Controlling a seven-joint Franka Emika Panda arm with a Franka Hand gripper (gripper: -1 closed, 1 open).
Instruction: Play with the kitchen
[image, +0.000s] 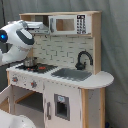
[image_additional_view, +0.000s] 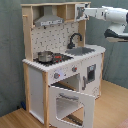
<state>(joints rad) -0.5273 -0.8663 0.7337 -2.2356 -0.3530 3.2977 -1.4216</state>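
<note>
From my station I see the kitchen (image_additional_view: 60, 65) standing on a wooden floor (image_additional_view: 112, 107) against a grey curtain (image_additional_view: 10, 50), filling most of both exterior views. It is a tall toy unit with white panels and light-wood edges. Its back wall (image_additional_view: 56, 36) is white, with rows of small dark marks in the second exterior view and a brick-like pattern in the first exterior view. A grey hood (image_additional_view: 49, 20) hangs under the top shelf (image: 60, 13), and beside it I see a white microwave (image: 68, 24) with a panel of dark buttons. The oven door (image_additional_view: 74, 104) hangs open, swung out sideways, white-framed with a clear window. To the first exterior view's right of it is a narrower closed door (image: 61, 106) with a dark panel. A grey sink (image: 74, 74) sits in the white countertop (image: 100, 79), with a black curved faucet (image: 83, 58) behind it. A metal pot (image_additional_view: 45, 56) stands on the black stovetop (image_additional_view: 57, 58). Round knobs (image_additional_view: 56, 76) line the front panel.

The arm (image_additional_view: 112, 15) reaches to the upper cabinet in the second exterior view. I cannot tell whether its jaws are open or closed.
</note>
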